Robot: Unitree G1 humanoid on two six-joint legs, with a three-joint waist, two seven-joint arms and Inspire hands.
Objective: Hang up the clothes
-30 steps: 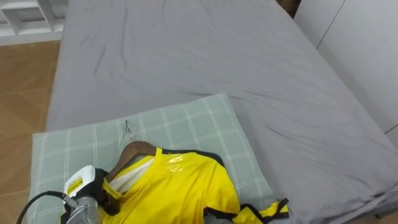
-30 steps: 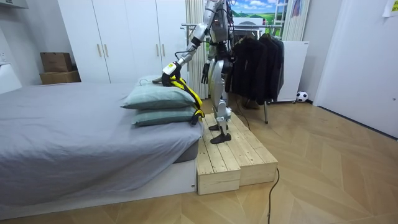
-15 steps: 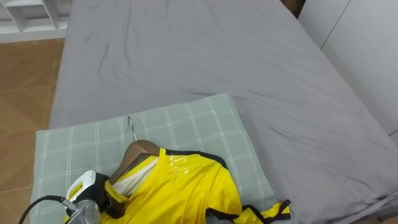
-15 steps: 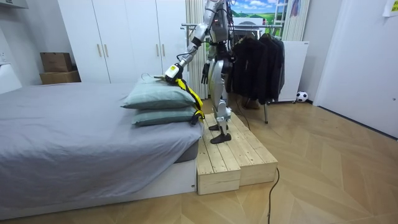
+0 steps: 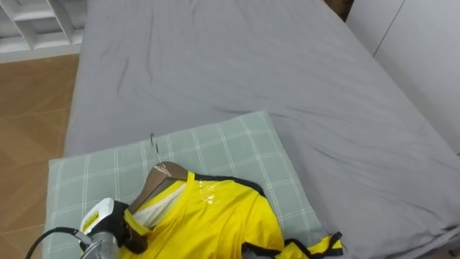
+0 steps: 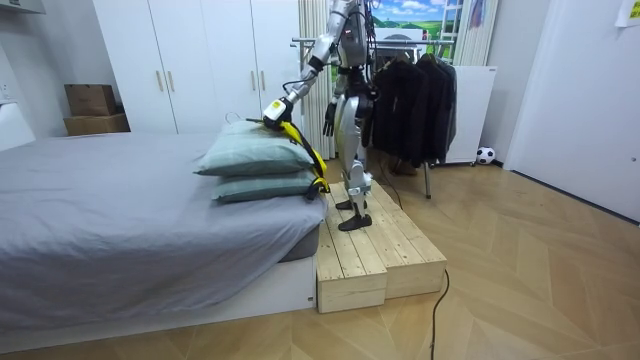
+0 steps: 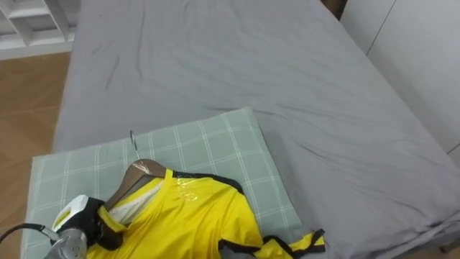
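A yellow shirt (image 5: 215, 223) with dark trim sits on a wooden hanger (image 5: 159, 178), whose metal hook (image 5: 153, 144) points up the bed. It rests over a pale green checked pillow (image 5: 230, 144). My left hand (image 5: 128, 229) comes in from the lower left, its dark fingers curled round the hanger's left shoulder. In the room view I stand on a wooden platform (image 6: 370, 245) beside the bed, left hand (image 6: 272, 110) out over the stacked pillows (image 6: 250, 155), with the shirt (image 6: 300, 145) trailing down. My right hand (image 6: 329, 120) hangs by my side.
The grey bed (image 5: 251, 57) stretches away beyond the pillow, with wood floor on its left. Behind me stands a clothes rack (image 6: 420, 100) of dark garments. White wardrobes (image 6: 200, 60) and cardboard boxes (image 6: 92, 108) line the far wall.
My left hand has lifted the hanger a little off the pillow, and the shirt's collar has risen with it. The eye view has shifted slightly.
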